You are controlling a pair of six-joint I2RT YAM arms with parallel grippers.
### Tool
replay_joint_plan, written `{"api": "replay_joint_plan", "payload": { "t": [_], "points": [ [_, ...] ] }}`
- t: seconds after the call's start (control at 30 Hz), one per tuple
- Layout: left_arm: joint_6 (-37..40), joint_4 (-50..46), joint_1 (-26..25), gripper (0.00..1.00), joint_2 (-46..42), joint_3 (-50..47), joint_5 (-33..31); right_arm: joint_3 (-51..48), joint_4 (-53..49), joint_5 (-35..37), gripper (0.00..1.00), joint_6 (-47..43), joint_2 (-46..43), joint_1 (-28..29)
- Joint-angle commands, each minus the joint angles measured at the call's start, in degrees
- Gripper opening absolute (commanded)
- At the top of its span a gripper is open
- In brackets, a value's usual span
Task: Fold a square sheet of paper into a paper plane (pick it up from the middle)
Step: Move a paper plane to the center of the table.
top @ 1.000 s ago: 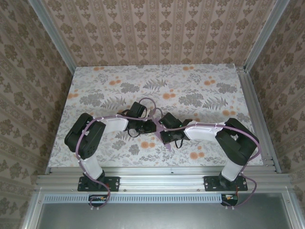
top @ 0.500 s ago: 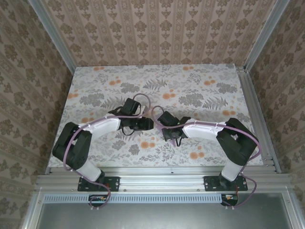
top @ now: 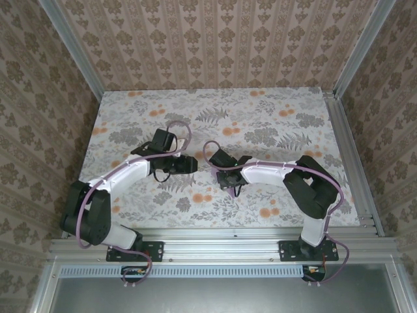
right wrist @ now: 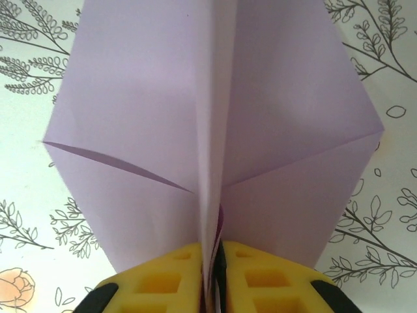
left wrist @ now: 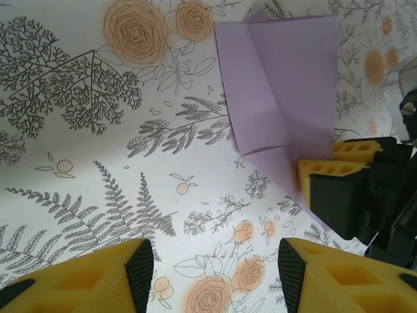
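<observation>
**Workpiece.** The sheet of paper point(right wrist: 143, 111) is clamped in the right pincer point(right wrist: 212, 261). It extends straight out ahead of that pincer's fingertips and spreads to both sides of them. Whether its far end touches the table point(left wrist: 98, 163) cannot be told.

**Progress.**
- Done, judging from the visible folds: 1 centre crease point(right wrist: 212, 98), running from the pincer outward, and 2 diagonal flaps, 1 on each side of the crease, whose edges meet just ahead of the fingertips.
- Left to do, as a judgement: the sheet is broad, not a slim dart, so the narrowing folds and the wing folds are not yet made. The task appears to be roughly at its midpoint.

**Orientation.** The long axis follows the centre crease, in line with the right pincer's fingers. The tapered end lies inside the pincer; the wide, blunt end points away from it.

**Right pincer.** The jaws are closed tight on the crease near the tapered end, with the paper edge squeezed between the 2 yellow fingertips. The left wrist view shows the same pinch point(left wrist: 339, 162).

**Left pincer.** The left pincer point(left wrist: 215, 274) is spread wide and holds nothing. The paper lies ahead of it and off to 1 side, well apart from both of its fingertips, with bare table between.
</observation>
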Motion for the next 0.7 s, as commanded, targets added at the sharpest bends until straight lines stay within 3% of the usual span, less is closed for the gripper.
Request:
{"api": "replay_joint_plan", "payload": {
  "t": [0.0,0.2,0.37,0.53,0.67],
  "points": [
    [2.08,-2.07,0.4,0.56,-1.16,-0.97,1.08,1.04,-2.06,0.58,0.18,0.67,1.13,0.32],
    [2.43,-2.26,0.35,0.57,-0.5,-0.29,1.77,1.78,-3.48,0.93,0.22,-0.09,-1.12,0.31],
    [4.32,-4.12,0.35,0.6,-0.76,1.64,0.29,3.34,-7.12,1.31,0.32,-2.24,-5.73,0.14],
    [7.94,-7.77,0.36,0.7,-3.49,4.29,-6.34,4.22,-11.49,-0.68,0.4,-8.79,-12.63,-0.95],
    [10.8,-7.96,0.35,0.77,-6.25,5.72,-13.43,2.47,-9.99,-8.84,0.47,-16.25,-19.09,-4.53]
  ]
}}
